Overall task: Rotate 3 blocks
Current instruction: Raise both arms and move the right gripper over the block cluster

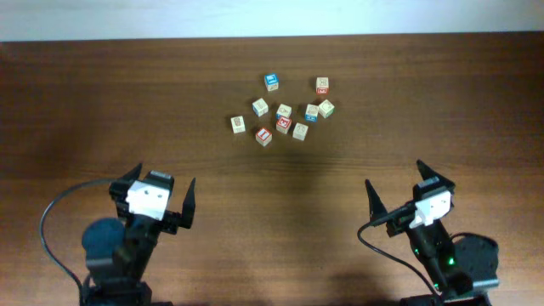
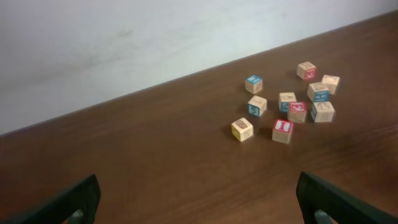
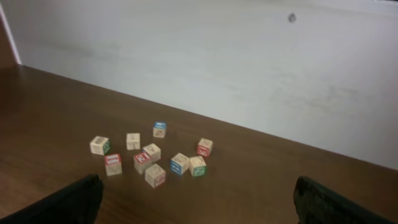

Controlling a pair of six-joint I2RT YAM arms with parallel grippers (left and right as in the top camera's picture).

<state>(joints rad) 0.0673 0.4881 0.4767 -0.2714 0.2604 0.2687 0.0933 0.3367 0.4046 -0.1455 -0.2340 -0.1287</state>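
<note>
L gripper point(image 1: 160, 189) & R gripper point(image 1: 404, 187) wide open, empty. Well ahead, btwn them: red block point(image 1: 263, 135), 2nd red block point(image 1: 283, 125), cream block point(image 1: 300, 131). All flat, edges skewed; cubes, no long axis. Print unreadable.

This looks like a robotics lab: a dark brown wood-grain bench point(image 1: 102, 102) against a plain white wall point(image 3: 249, 74), two cabled black-and-white robot arms point(image 1: 127, 245) point(image 1: 440, 251) at its near edge, small printed wooden cubes point(image 1: 283, 111) laid out.

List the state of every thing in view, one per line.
Blocks: loose cluster, each flat on the table, none stacked, none gripped.
Left tool: open, empty, back from the cluster.
Right tool: open, empty, back from the cluster.
</note>
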